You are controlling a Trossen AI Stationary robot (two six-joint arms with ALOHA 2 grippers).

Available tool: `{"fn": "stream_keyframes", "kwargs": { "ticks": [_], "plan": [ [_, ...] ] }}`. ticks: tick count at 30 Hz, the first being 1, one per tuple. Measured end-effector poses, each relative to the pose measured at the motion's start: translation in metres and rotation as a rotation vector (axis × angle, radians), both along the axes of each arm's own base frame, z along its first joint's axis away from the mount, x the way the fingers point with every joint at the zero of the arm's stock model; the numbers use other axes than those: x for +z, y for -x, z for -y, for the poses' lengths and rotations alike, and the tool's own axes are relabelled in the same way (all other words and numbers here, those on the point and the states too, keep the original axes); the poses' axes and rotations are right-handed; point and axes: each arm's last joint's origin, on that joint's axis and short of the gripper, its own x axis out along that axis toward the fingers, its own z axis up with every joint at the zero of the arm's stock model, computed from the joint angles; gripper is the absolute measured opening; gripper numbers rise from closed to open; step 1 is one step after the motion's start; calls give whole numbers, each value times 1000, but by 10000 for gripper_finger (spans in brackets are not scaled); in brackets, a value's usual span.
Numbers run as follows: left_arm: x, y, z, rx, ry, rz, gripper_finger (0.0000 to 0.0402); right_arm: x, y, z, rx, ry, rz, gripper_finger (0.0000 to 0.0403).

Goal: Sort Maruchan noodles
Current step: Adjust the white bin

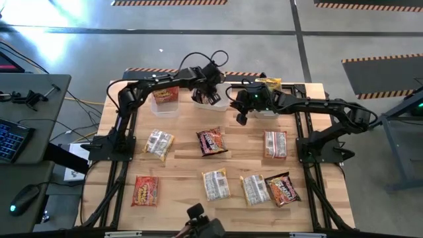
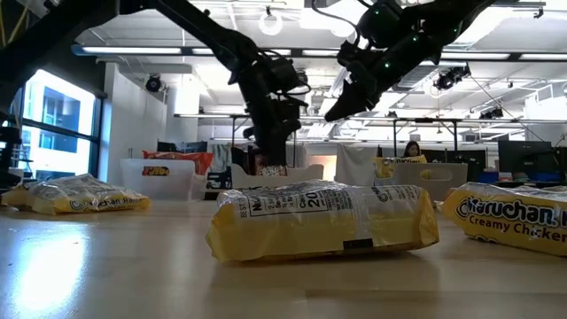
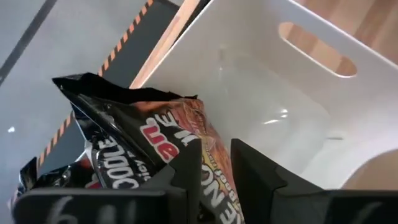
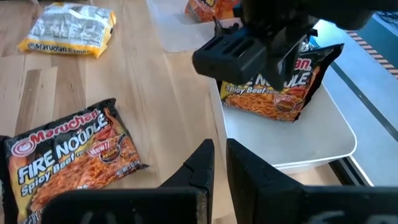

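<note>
My left gripper (image 3: 214,162) is shut on a dark Fire Noodle packet (image 3: 149,137) and hovers over the middle clear tub (image 3: 280,93); the right wrist view shows this gripper (image 4: 249,53) with the packet (image 4: 280,87) below it. My right gripper (image 4: 217,165) is shut and holds nothing. It hangs above the table just right of that tub (image 4: 311,137), near a second dark packet (image 4: 62,155) lying flat on the wood. In the high view the left gripper (image 1: 210,96) and right gripper (image 1: 241,118) are close together at the far middle. My left gripper pinches the dark packet between its two fingers (image 3: 186,174) at the packet's upper part (image 4: 273,62), coming from above. The packet hangs below the fingers inside the tub's outline; whether its lower edge (image 4: 273,115) touches the tub floor cannot be told.
A left tub holds a red packet (image 1: 165,94) and a right tub a yellow one (image 1: 268,83). Several packets lie flat on the table: yellow (image 1: 158,142), dark (image 1: 211,141), (image 1: 275,144), red (image 1: 145,190), yellow (image 1: 215,184), (image 1: 254,188), dark (image 1: 283,190).
</note>
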Motion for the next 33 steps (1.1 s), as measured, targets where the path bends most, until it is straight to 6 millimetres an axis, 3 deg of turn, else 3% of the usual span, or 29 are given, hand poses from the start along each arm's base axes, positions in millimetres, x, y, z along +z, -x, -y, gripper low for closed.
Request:
{"fn": "stream_keyframes", "kwargs": {
  "ticks": [6,13,15,21,28,33],
  "plan": [
    [28,-1,4,-26,-73,101,60,0,0,0,16,26,-15,23],
    [43,-14,14,-63,-134,221,58,-5,0,1,6,82,53,5],
    [42,-17,16,-72,-147,245,58,-13,2,0,5,108,107,3],
    [15,-16,26,-74,-195,380,58,-41,15,-7,-5,108,242,1],
    [12,15,57,-103,-257,524,58,-53,19,-16,6,38,247,0],
    [16,53,85,-103,-300,674,58,-52,14,-29,45,18,259,0]
  ]
}}
